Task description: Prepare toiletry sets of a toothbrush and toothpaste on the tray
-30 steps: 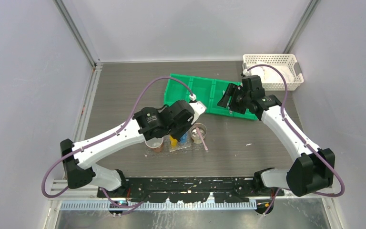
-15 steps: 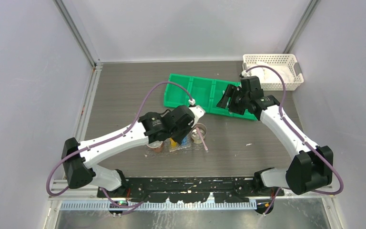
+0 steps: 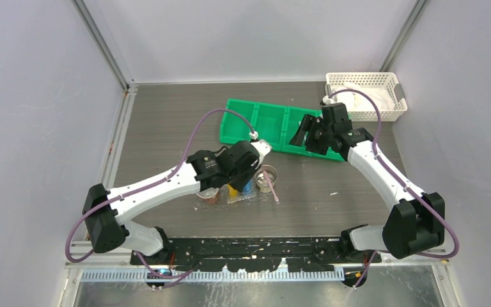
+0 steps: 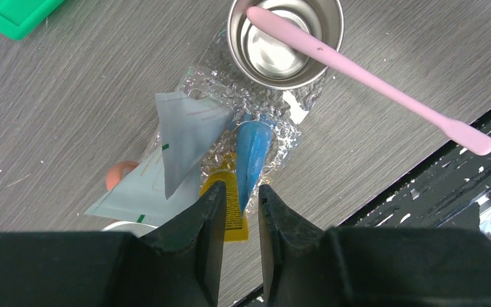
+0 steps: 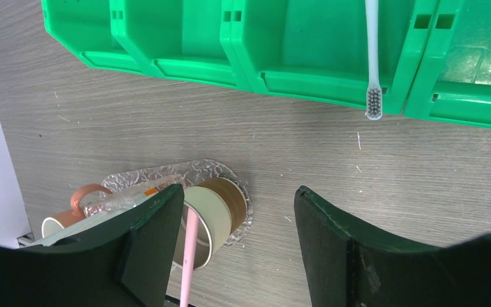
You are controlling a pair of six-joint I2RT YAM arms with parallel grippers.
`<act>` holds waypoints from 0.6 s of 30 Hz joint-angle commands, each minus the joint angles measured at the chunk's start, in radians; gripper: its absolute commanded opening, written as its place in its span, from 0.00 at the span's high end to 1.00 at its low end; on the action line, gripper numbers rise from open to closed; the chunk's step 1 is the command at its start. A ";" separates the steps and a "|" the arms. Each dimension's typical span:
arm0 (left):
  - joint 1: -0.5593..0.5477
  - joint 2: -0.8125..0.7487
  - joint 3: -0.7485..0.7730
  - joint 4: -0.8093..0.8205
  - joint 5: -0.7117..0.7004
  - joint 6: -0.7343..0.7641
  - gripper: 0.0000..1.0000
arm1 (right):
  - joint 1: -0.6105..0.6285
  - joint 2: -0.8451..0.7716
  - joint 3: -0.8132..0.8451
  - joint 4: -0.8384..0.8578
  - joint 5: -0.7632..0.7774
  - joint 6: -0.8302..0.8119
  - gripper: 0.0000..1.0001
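We see the tray (image 4: 275, 105) on the tabletop, close to the middle of the near edge. On it the blue toothpaste (image 4: 250, 150) lies over the yellow toothpaste (image 4: 233, 220), and the white toothpaste (image 4: 182, 137) is just beside them. A shiny cup (image 4: 240, 45) stands on the tray too. The pink toothbrush (image 4: 371, 70) leans in it, with one end sticking out over the rim. The left fingers (image 4: 204, 217) hang right above the tubes. They are a little apart, and the thin end of the blue toothpaste sits at the gap, but they do not squeeze it. The right fingers (image 5: 147, 243) are wide open and hold nothing. They hang over the tabletop between the tray and the green bin (image 5: 294, 77). The grey toothbrush (image 5: 372, 45) lies in one box of the bin, its bristles poking over the wall. A white basket (image 3: 361, 80) sits in the far right corner.
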 commanded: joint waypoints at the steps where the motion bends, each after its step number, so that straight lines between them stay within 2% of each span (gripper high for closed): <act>1: 0.003 -0.046 0.065 -0.020 -0.040 -0.028 0.73 | -0.004 0.008 0.008 0.039 0.005 0.006 0.30; 6: 0.004 -0.123 0.167 -0.105 -0.091 -0.018 0.72 | -0.003 0.074 0.100 0.045 0.043 0.013 0.30; 10: 0.004 -0.207 0.210 -0.154 -0.178 -0.037 0.66 | -0.005 0.226 0.278 -0.030 0.140 -0.053 0.30; 12: 0.004 -0.257 0.186 -0.162 -0.232 -0.063 0.62 | -0.006 0.316 0.363 -0.073 0.259 -0.092 0.32; 16: 0.004 -0.350 0.108 -0.142 -0.256 -0.099 0.59 | -0.007 0.510 0.543 -0.156 0.289 -0.151 0.37; 18: 0.004 -0.379 0.081 -0.141 -0.259 -0.107 0.59 | -0.006 0.596 0.626 -0.190 0.308 -0.169 0.44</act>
